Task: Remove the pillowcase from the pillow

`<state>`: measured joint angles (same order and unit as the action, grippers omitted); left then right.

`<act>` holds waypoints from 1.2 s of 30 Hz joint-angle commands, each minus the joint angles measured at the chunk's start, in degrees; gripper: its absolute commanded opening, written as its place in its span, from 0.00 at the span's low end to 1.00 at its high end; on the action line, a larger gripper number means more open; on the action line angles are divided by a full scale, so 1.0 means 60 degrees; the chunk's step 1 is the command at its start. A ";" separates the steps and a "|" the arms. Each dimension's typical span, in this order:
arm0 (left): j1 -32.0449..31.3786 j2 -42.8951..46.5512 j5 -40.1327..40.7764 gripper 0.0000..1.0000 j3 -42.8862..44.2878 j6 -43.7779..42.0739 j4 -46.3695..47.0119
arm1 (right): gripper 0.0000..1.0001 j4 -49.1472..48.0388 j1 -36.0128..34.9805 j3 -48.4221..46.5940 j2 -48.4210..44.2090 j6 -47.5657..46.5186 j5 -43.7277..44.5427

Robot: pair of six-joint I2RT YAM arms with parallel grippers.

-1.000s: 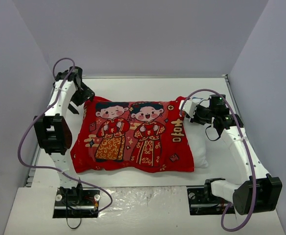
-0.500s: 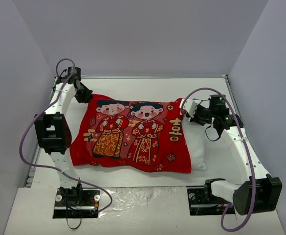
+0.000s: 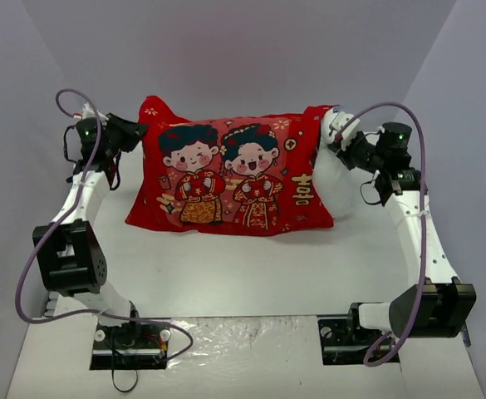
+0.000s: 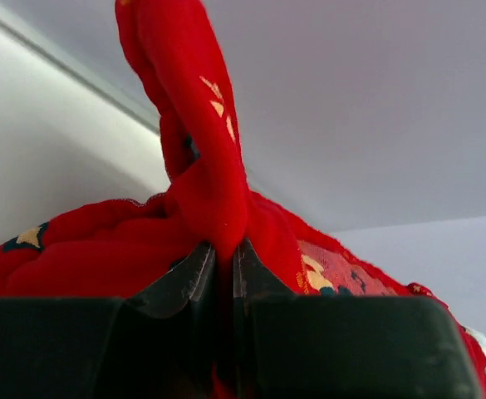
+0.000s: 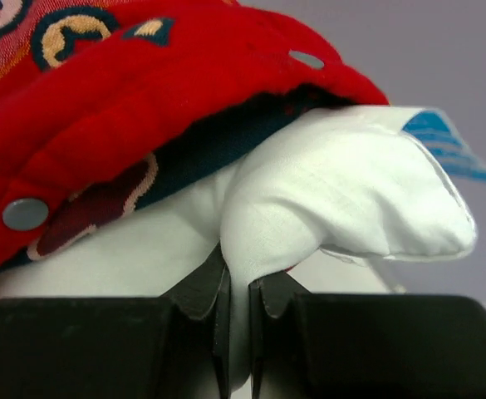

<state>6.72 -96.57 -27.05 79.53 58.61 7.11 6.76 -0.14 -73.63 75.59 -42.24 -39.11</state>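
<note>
White table (image 3: pixel 243 274) under grey walls (image 3: pixel 226 66), left gripper (image 4: pixel 223 249) pinched shut on a corner of the red pillowcase (image 3: pixel 234 179), right gripper (image 5: pixel 236 278) clamped on the white pillow (image 5: pixel 342 183) corner poking from the case's open end, blue-striped tag (image 5: pixel 446 145) just beyond its fingertips, gold characters (image 3: pixel 302 189) near that end not readable.

Pillowcase (image 3: pixel 230 179) up over far worktop (image 3: pixel 251 274); L gripper (image 3: pixel 138 131) at its top-left corner, R gripper (image 3: pixel 336 133) on pillow (image 3: pixel 324 169) corner poking out right end.
</note>
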 commanded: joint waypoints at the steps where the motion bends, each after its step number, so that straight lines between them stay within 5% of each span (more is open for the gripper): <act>1: 0.0110 0.1050 -0.0868 0.02 -0.1881 0.0455 0.3615 | 0.00 -0.0952 -0.0123 0.1464 -0.0922 -0.0993 -0.1887; 4: -0.0211 0.1257 -0.0723 0.02 -0.4605 0.1187 0.6118 | 0.00 0.0568 -0.0123 0.2891 -0.1261 -0.4036 -0.2154; 7: -0.0897 0.1315 -0.0721 0.02 -0.6497 0.1628 0.7981 | 0.00 0.1712 -0.0035 0.4007 -0.1275 -0.5173 -0.1773; 13: -0.2291 0.2529 0.0010 0.02 -0.8887 0.1262 0.8439 | 0.06 0.3778 0.0361 0.3747 -0.1466 -0.4886 -0.2532; 17: -0.2292 0.3759 0.0099 0.02 -0.9738 0.0869 0.7741 | 0.23 0.3912 0.0361 0.2781 -0.1334 -0.2636 -0.3046; 21: -0.2263 0.5266 0.0171 0.02 -0.9885 0.0296 0.6360 | 0.64 0.3503 0.0565 0.1478 -0.0852 0.0331 -0.3091; 27: -0.1839 0.5988 0.0231 0.02 -0.9885 0.0090 0.5670 | 0.77 0.2916 0.1970 -0.0106 0.0671 0.4805 -0.2227; 36: -0.1604 0.5871 0.0011 0.02 -0.9417 0.0061 0.5436 | 0.87 0.2725 0.2162 -0.0459 0.2429 0.6981 -0.2183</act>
<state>-3.16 -61.52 -22.96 20.12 60.31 39.90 23.33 13.23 -74.70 88.18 -7.20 -50.02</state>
